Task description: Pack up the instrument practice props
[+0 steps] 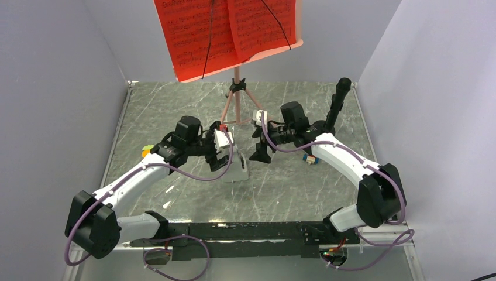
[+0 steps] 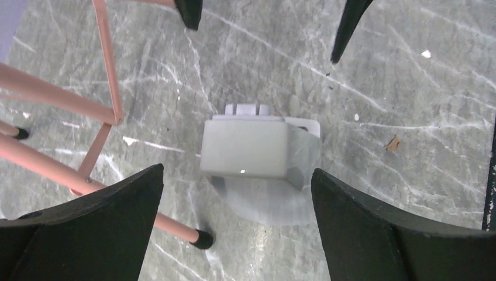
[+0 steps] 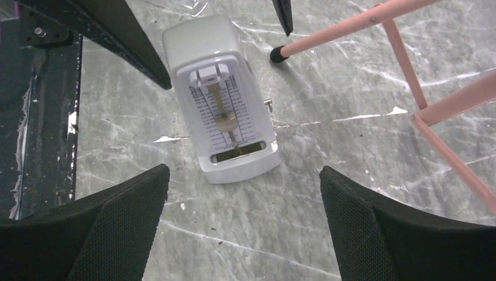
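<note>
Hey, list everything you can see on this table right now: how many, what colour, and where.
music stand: one, pink, upright at the table's far middle
sheet music: at least two pages, red, on the stand's desk
metronome: one, white, on the table in front of the stand's legs
toy blocks: two seen, multicoloured, one left of the left gripper, one right of the right gripper
table: one, grey marbled, under everything
left gripper: one, black fingers, open, over the metronome, not touching it
right gripper: one, black fingers, open, facing the metronome, not touching it
</note>
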